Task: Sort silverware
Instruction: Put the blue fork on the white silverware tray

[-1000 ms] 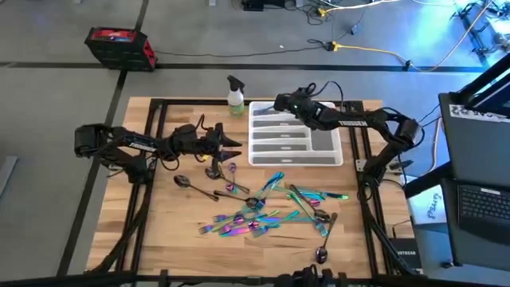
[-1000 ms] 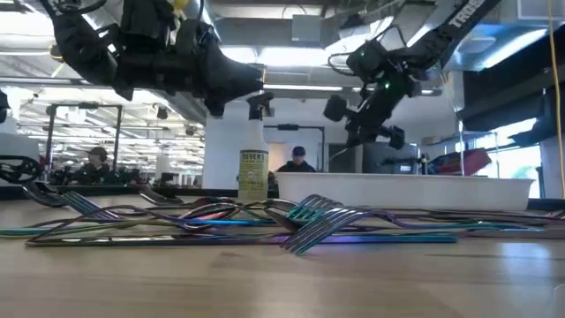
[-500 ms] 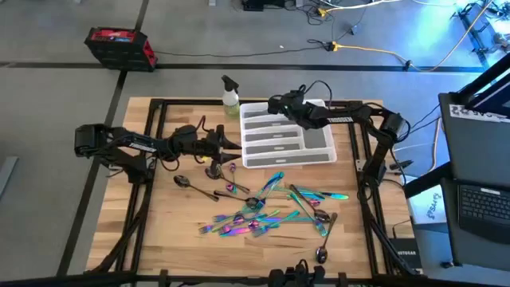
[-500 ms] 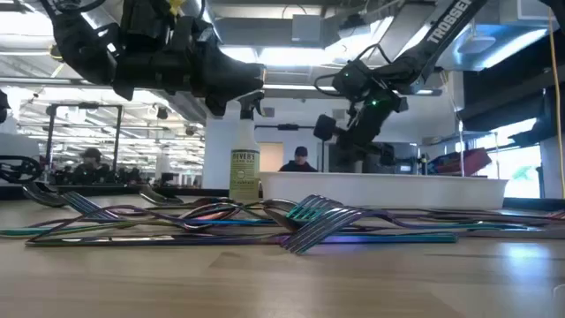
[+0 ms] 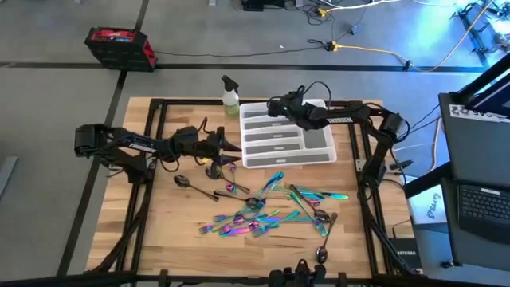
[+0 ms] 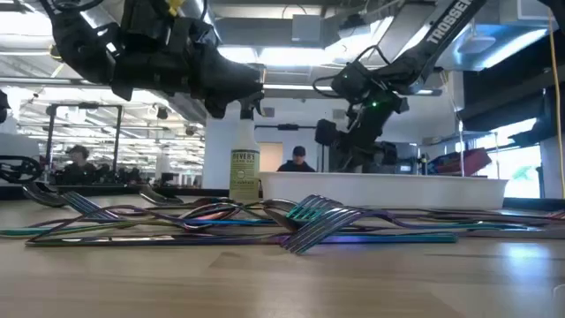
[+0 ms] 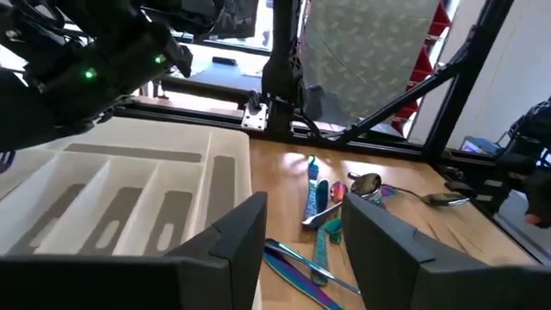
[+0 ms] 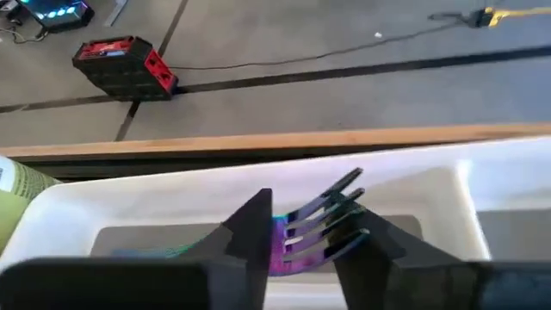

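Note:
The silverware (image 5: 267,211) lies scattered on the wooden table, near the middle and front; a few spoons (image 5: 217,171) lie beside my left gripper. One rainbow fork (image 8: 331,220) is in my right gripper (image 5: 275,105), which is shut on it over the far left end of the white tray (image 5: 319,142). My left gripper (image 5: 235,145) hovers open just left of the tray, nothing between its fingers (image 7: 237,245). In the left wrist view, the tray (image 7: 129,189) and some silverware (image 7: 323,207) lie ahead of that gripper. My right gripper pinches the fork just behind its tines (image 8: 288,237) between its two fingers (image 8: 250,228). The tines stick out beyond the fingertips over a tray compartment (image 8: 405,194). The gripper hides part of the handle. Whether the fork touches the tray, I cannot tell.
A spray bottle (image 5: 230,94) with yellowish liquid stands against the tray's far left corner. A red and black box (image 5: 119,48) sits on the floor beyond the table. A laptop (image 5: 482,207) stands to the table's right. Bare wood shows at the table's near left.
My right gripper has gone toward the table's left edge and dipped lower over the tray with the fork. The tray has slid toward the left and turned slightly, and the spray bottle has shifted left with it. In the last half second things have stayed put.

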